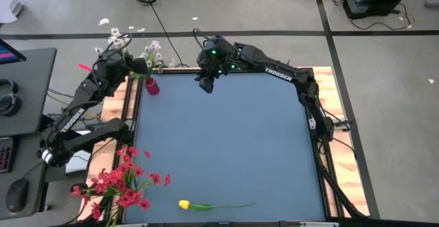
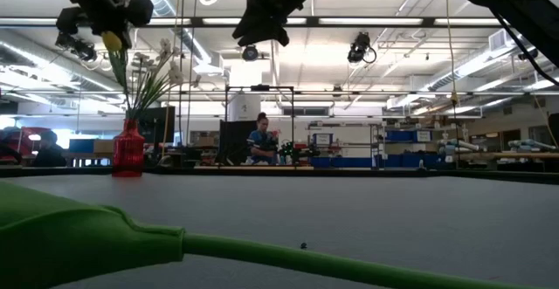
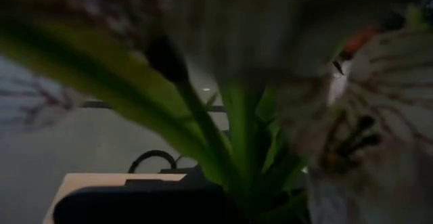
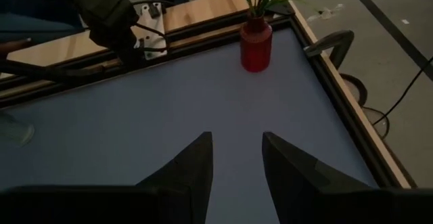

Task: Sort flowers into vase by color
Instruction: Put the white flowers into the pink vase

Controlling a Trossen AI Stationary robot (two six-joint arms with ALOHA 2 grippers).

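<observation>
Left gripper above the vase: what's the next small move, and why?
Probably lift the left gripper straight up, clear of the white flowers. It hangs shut over the vase, whose stems already stand in it. The red flowers and the yellow tulip lie unsorted at the table's other end. The right gripper hovers open, holding nothing.

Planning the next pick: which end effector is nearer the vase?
Left. The left end effector is just above the vase, among its white flowers; the right end effector hangs farther along the far edge.
</observation>
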